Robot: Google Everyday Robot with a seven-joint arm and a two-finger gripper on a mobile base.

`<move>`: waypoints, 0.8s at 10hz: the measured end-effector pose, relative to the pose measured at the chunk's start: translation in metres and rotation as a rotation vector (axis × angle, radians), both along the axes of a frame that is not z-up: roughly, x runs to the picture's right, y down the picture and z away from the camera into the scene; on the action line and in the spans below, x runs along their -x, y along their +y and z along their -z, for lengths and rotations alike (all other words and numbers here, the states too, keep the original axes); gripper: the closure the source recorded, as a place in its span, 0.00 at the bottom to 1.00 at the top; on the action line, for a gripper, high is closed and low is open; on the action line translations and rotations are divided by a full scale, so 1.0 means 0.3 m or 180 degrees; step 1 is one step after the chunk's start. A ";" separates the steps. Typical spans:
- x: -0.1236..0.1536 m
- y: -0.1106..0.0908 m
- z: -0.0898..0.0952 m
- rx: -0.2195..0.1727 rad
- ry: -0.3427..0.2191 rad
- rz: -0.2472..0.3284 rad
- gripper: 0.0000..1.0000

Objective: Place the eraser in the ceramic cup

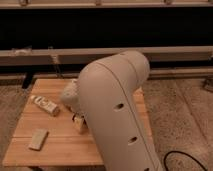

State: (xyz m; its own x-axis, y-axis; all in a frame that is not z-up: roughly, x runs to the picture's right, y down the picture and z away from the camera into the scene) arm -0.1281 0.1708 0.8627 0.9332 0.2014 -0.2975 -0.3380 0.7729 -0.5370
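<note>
My big beige arm fills the middle of the camera view and reaches down over the centre of the wooden table. Only a small part of my gripper shows at the arm's left edge, low over the table top. The black eraser is hidden behind the arm. The white ceramic cup is hidden too.
A long white printed packet lies on the table's left side. A flat tan block lies near the front left corner. A dark cable curls on the floor at the right. A rail and a dark wall run behind the table.
</note>
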 end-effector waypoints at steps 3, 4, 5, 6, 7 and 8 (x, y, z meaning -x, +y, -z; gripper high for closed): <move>0.035 0.025 0.005 0.0022 -0.0079 0.0039 0.06; 0.047 0.029 0.004 0.0026 -0.0103 0.0040 0.06; 0.051 0.032 0.003 0.0031 -0.0109 0.0038 0.08; 0.058 0.038 -0.002 0.0035 -0.0116 0.0035 0.15; 0.065 0.042 -0.007 0.0036 -0.0116 0.0033 0.26; 0.068 0.042 -0.013 0.0032 -0.0109 0.0025 0.35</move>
